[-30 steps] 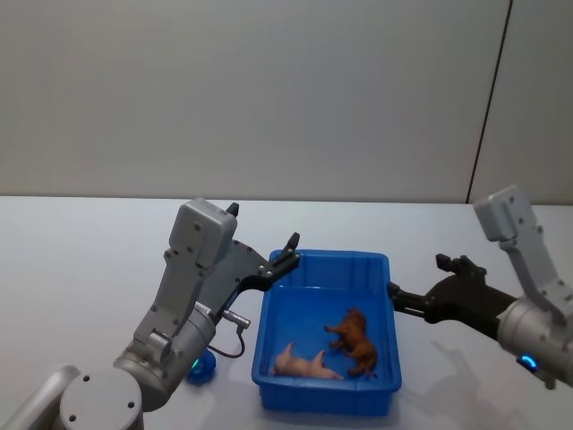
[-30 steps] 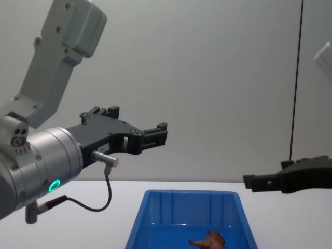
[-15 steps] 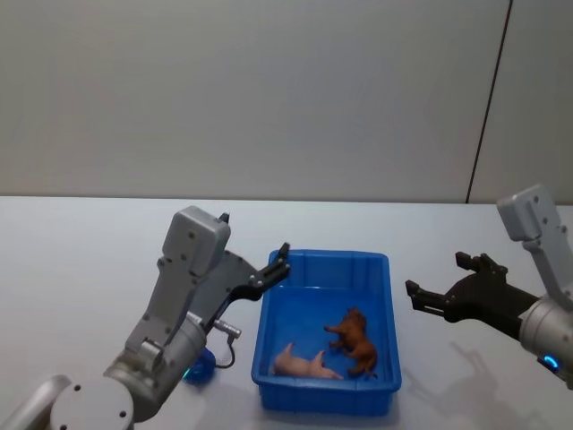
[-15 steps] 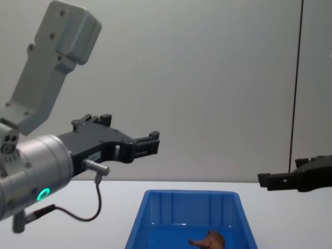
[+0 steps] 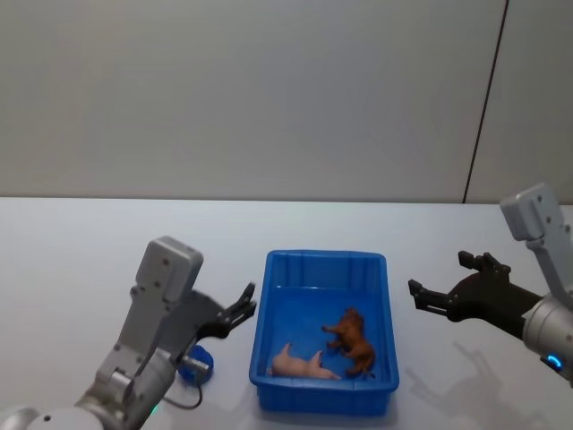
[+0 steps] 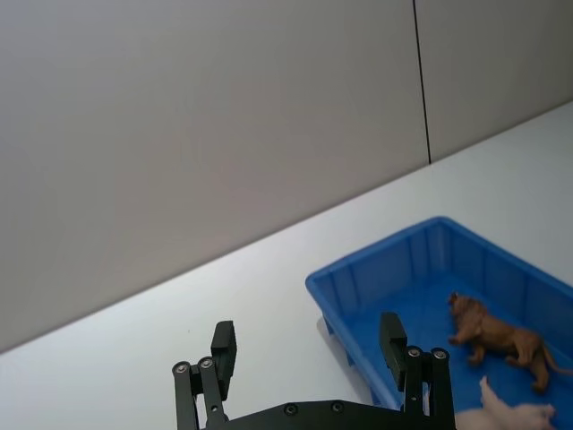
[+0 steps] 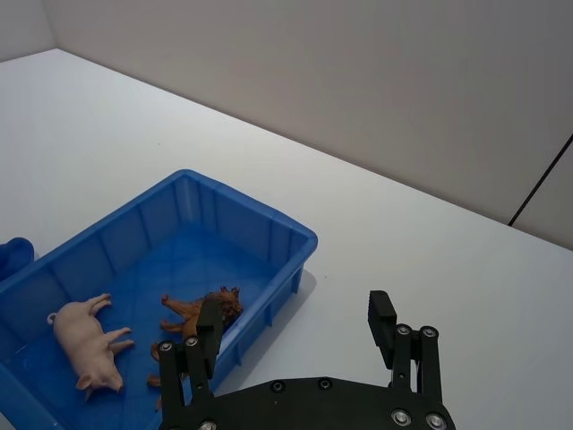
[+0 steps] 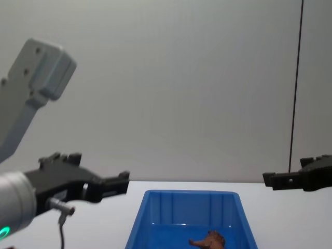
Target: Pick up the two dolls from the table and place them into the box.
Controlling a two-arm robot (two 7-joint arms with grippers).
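Box point(image 5: 322, 400) sits on the white table point(image 5: 72, 260), front centre in head view. 2 dolls lie on its floor. The brown doll point(image 5: 352, 339) (four-legged, lion-like) is toward the R side. The pink pig doll point(image 5: 300, 363) lies on its side by the near wall, just L of the brown one. In R wrist view the pig point(image 7: 85, 345) and brown doll point(image 7: 192, 313) lie near each other but apart. Chest view catches the brown doll point(image 8: 210, 240) low inside the box point(image 8: 189, 194).

A small blue rounded thing point(image 5: 204, 373) is on the table just L of the box's near corner, partly hidden behind the L arm. R wrist view has it at the picture's edge point(image 7: 11, 255), outside the box point(image 7: 242, 197).

Left gripper point(image 5: 243, 305) hangs over the table just beside the box's L rim, about mid-length, not touching it. L wrist view shows its fingers point(image 6: 224, 349) spread wide w/ nothing btwn them, and the box point(image 6: 376, 260) beyond. In chest view it point(image 8: 122, 181) is raised above the tabletop, L of the box.

Right gripper point(image 5: 439, 276) is off to the R of the box, clearly apart from it and up off the table. Its fingers point(image 7: 210, 331) are also wide and empty
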